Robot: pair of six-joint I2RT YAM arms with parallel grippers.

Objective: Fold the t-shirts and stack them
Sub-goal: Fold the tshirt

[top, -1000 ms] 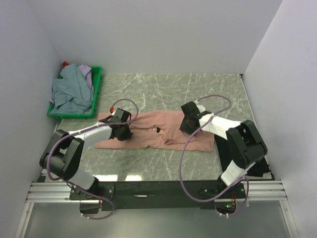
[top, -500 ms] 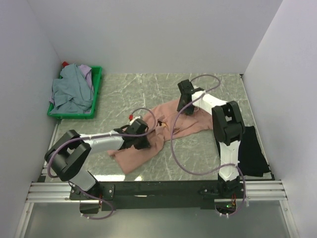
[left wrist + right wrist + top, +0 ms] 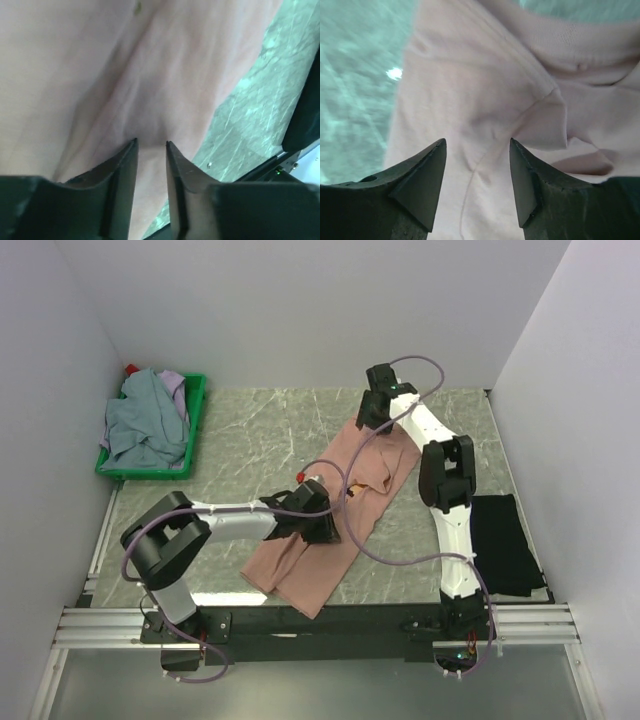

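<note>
The salmon-pink t-shirt (image 3: 340, 505) lies stretched in a slant from the far right toward the near middle of the table. My left gripper (image 3: 305, 527) is at its near part; in the left wrist view the fingers (image 3: 151, 144) stand close together with the pink cloth (image 3: 100, 75) lying loose below them. My right gripper (image 3: 375, 422) is over the shirt's far end; in the right wrist view its jaws (image 3: 477, 142) stand wide apart above the cloth (image 3: 485, 75), holding nothing. A black t-shirt (image 3: 505, 545) lies flat at the right.
A green crate (image 3: 190, 445) at the far left holds grey-blue (image 3: 145, 425) and lavender (image 3: 176, 383) shirts. White walls close in the marble table (image 3: 260, 425) on three sides. The arms' mounting rail (image 3: 320, 620) runs along the near edge.
The pink shirt swung from lying crosswise to a far-right-to-near-left slant. My right gripper moved to the far end; my left gripper moved right and nearer with the cloth.
</note>
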